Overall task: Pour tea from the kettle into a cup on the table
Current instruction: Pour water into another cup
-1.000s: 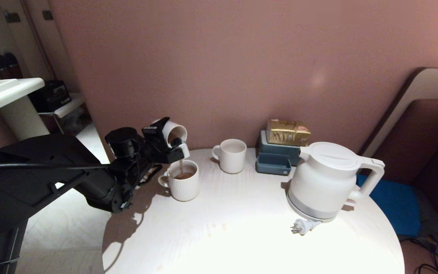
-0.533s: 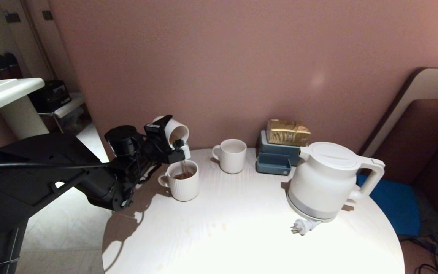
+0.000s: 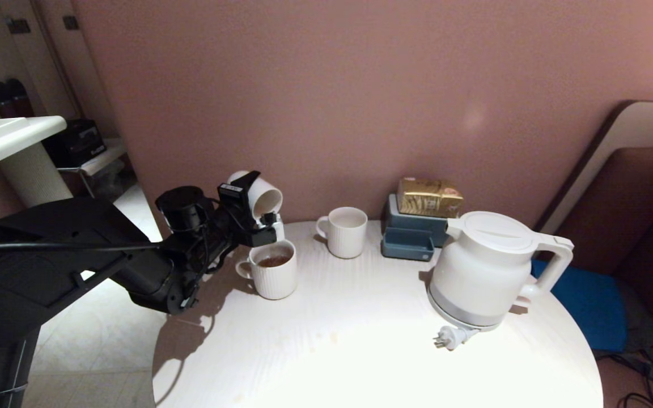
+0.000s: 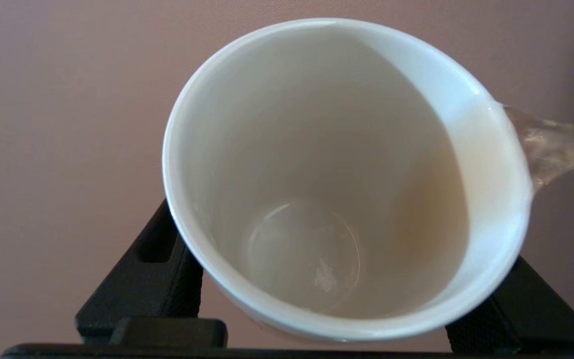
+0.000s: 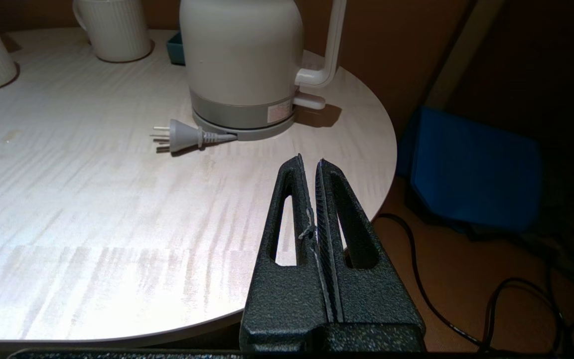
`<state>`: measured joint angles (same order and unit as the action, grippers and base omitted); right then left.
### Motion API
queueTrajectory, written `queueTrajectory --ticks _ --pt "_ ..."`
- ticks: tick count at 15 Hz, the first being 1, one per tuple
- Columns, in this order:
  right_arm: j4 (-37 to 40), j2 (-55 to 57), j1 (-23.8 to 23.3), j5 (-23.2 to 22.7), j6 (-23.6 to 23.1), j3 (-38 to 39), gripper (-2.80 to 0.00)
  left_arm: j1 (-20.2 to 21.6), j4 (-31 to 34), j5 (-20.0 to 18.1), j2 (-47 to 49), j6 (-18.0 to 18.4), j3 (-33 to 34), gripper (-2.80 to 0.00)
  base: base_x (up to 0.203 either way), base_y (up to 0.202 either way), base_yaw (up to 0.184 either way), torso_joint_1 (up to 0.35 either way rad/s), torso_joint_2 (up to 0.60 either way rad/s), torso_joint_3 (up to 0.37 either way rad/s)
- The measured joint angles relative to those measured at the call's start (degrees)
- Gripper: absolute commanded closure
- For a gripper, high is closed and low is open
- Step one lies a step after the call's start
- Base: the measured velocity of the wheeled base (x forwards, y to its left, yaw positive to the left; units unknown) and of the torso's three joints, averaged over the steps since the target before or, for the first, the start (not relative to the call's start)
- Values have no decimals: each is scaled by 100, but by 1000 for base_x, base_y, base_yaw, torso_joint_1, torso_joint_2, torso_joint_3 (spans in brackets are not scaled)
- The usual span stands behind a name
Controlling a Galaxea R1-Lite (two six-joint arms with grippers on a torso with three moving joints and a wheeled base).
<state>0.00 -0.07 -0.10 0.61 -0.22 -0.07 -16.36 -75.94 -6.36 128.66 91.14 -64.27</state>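
My left gripper [image 3: 257,212] is shut on the small smooth white cup [image 3: 263,198], holding it tipped on its side above a ribbed mug [image 3: 273,276] at the table's back left. In the left wrist view the cup [image 4: 317,149] is nearly drained, and a thin stream of tea [image 4: 556,144] leaves its rim. Reddish-brown tea [image 3: 274,261] lies in the ribbed mug. The white kettle [image 3: 488,269] stands upright on its base at the right of the round white table [image 3: 360,345], untouched. My right gripper [image 5: 309,162] is shut and empty, off the table's near right edge, short of the kettle [image 5: 242,60].
A second ribbed mug [image 3: 346,231] stands at the back middle. Behind the kettle is a blue box [image 3: 408,235] with a gold packet [image 3: 429,196] on it. The kettle's plug [image 3: 451,337] lies loose on the table. A blue cushion [image 5: 471,169] and cables lie on the floor to the right.
The left wrist has rolled the cup further over, mouth lower, above the ribbed mug. The pouring stream has thinned. The right arm and the kettle have not moved.
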Motion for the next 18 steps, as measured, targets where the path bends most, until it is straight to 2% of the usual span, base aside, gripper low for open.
queueTrajectory --ticks 5,7,12,14,16,18 --pt "0 0 0 1 -2 0 0 0 -2 -3 -51 360 2 0 0 0 0 0 0 0" --pt "0 0 0 1 0 0 0 0 -2 -158 -68 567 -1 0 0 0 0 0 0 0" --pt "-1 0 0 -1 -2 -2 0 -37 0 -243 -93 589 -26 0 0 0 0 0 0 0" --pt "0 0 0 0 -1 -2 0 -54 30 -169 -94 217 -29 0 0 0 0 0 0 0" --pt "0 0 0 -1 -5 0 0 -143 83 360 -145 -585 -34 0 0 0 0 0 0 0" --pt "0 0 -1 1 -1 -2 0 -200 401 829 -316 -1390 -37 0 0 0 0 0 0 0"
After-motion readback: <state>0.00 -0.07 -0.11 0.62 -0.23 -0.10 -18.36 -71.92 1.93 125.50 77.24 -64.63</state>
